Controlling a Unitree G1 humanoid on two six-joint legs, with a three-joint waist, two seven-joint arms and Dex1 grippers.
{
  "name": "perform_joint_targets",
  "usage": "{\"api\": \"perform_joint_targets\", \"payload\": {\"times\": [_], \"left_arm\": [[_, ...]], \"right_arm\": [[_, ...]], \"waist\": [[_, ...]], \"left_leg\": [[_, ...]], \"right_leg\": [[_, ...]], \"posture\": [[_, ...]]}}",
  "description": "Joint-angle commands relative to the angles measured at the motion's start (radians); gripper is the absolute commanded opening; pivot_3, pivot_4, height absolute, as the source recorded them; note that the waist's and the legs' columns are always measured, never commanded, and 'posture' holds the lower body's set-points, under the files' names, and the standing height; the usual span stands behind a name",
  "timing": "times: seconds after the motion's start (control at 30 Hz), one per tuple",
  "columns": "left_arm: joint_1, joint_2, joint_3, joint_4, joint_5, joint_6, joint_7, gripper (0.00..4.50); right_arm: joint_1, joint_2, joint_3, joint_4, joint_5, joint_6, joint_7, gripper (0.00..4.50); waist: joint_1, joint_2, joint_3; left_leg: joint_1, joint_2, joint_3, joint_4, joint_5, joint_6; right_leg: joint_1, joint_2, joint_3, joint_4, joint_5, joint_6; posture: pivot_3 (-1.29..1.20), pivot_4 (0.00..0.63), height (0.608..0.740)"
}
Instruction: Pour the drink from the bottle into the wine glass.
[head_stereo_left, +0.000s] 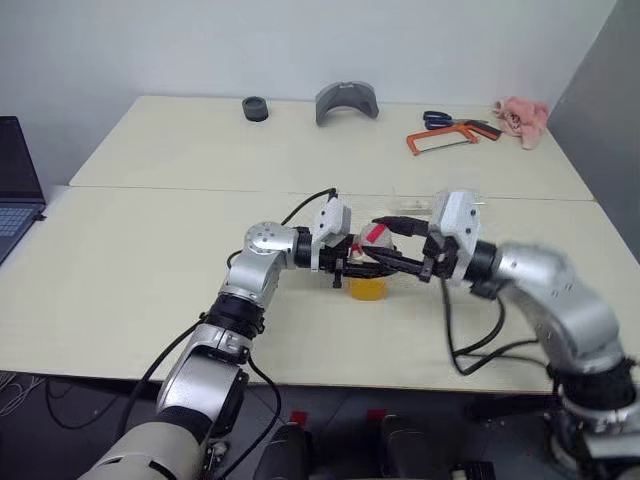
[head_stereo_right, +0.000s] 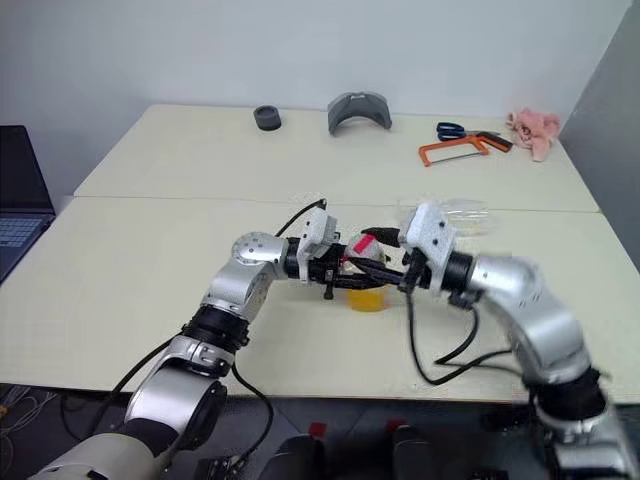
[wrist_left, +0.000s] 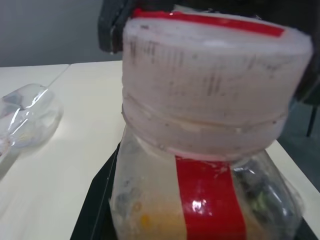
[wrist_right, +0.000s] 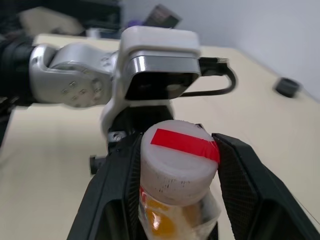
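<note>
Head views overhead; wrist views close-up

Upper frame on pale beige table: black round ring, grey curved bracket, orange-framed hacksaw, blue-handled scissors, pink cloth; dark laptop left edge.

bottle: we see the small clear plastic bottle with red label strip held upright by both grippers above the pale table, mid-front.
wine glass: clear stemmed wine glass behind-right of it.
saw: orange-framed hacksaw far right, rear.
</note>
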Motion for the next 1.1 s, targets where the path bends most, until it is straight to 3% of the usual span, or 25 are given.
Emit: {"api": "perform_joint_targets", "payload": {"times": [0.03,0.1,0.3,0.5,0.73,0.9,1.1], "left_arm": [[-0.042,-0.003,0.026,-0.005,-0.019,0.001,0.011,1.68],[-0.037,-0.007,0.029,-0.014,-0.020,0.002,0.022,1.68],[-0.012,-0.014,0.038,-0.044,-0.028,0.014,0.054,1.67],[0.003,-0.018,0.035,-0.063,-0.036,0.020,0.075,1.67],[0.012,-0.027,0.033,-0.071,-0.036,0.017,0.088,1.66],[0.015,-0.029,0.030,-0.072,-0.033,0.013,0.086,1.66],[0.018,-0.028,0.029,-0.071,-0.031,0.010,0.084,1.66]], "right_arm": [[-0.059,-0.017,0.028,0.060,0.056,0.027,0.137,1.84],[-0.066,-0.017,0.026,0.073,0.054,0.031,0.147,1.84],[-0.009,-0.020,-0.058,-0.001,0.085,0.073,0.062,3.92],[0.111,0.011,-0.139,-0.181,0.103,0.133,-0.114,3.94],[0.158,0.170,-0.057,-0.293,0.002,0.131,-0.371,3.94],[0.153,0.218,-0.059,-0.275,-0.025,0.128,-0.434,3.94],[0.168,0.180,-0.083,-0.256,-0.056,0.123,-0.438,3.94]], "waist": [[0.000,0.000,0.000],[0.000,0.000,0.000],[0.004,0.000,0.000],[0.006,0.000,0.000],[0.004,0.000,0.000],[0.006,0.000,0.000],[0.006,0.000,0.000]], "left_leg": [[0.000,0.000,0.000,0.000,0.000,0.000],[0.000,0.001,0.000,0.000,0.000,0.000],[-0.001,0.001,-0.004,0.000,0.000,0.000],[-0.001,0.001,-0.006,0.000,0.000,0.000],[-0.001,0.001,-0.006,0.000,0.000,0.000],[-0.001,0.001,-0.006,0.000,0.000,-0.001],[-0.001,0.001,-0.006,0.000,0.000,0.000]], "right_leg": [[0.000,0.000,0.000,0.000,0.000,0.000],[0.000,-0.001,0.001,0.000,0.000,0.000],[-0.001,-0.003,0.001,0.001,0.000,0.000],[-0.001,-0.003,0.001,0.001,0.000,0.000],[-0.001,-0.003,0.001,0.001,0.000,0.000],[-0.001,-0.003,0.001,0.001,0.000,0.000],[-0.001,-0.003,0.001,0.001,0.000,0.000]], "posture": [[0.00,0.150,0.740],[0.00,0.150,0.740],[0.00,0.150,0.740],[0.00,0.150,0.740],[0.00,0.150,0.740],[0.00,0.150,0.740],[0.00,0.150,0.740]]}}
